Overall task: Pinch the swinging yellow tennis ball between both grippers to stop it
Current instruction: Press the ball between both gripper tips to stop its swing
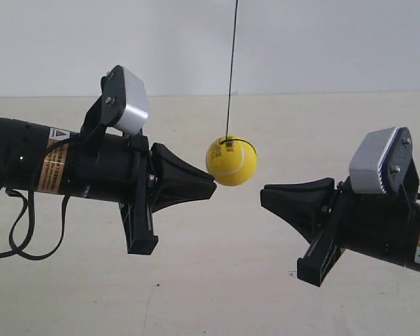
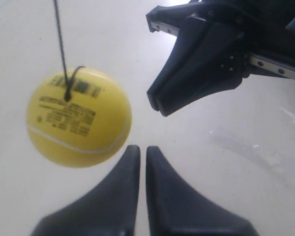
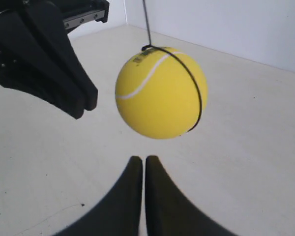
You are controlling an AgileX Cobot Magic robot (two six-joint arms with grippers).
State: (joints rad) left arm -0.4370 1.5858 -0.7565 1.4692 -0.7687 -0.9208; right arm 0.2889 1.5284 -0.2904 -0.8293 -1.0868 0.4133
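The yellow tennis ball (image 1: 231,160) hangs on a thin black string (image 1: 232,63) between the two black grippers. The gripper of the arm at the exterior view's left (image 1: 213,183) points at the ball's lower side, its tip touching or nearly touching. The gripper of the arm at the exterior view's right (image 1: 263,195) sits lower and apart from the ball. In the left wrist view my left gripper (image 2: 139,148) is shut and empty, the ball (image 2: 78,118) just off its tips. My right gripper (image 3: 139,158) is shut and empty, with the ball (image 3: 160,93) a short gap ahead.
A pale tabletop (image 1: 210,280) lies under both arms, with a white wall (image 1: 322,42) behind. A black cable loop (image 1: 19,231) hangs below the arm at the exterior view's left. Grey-white camera boxes (image 1: 131,99) (image 1: 375,159) ride on both wrists.
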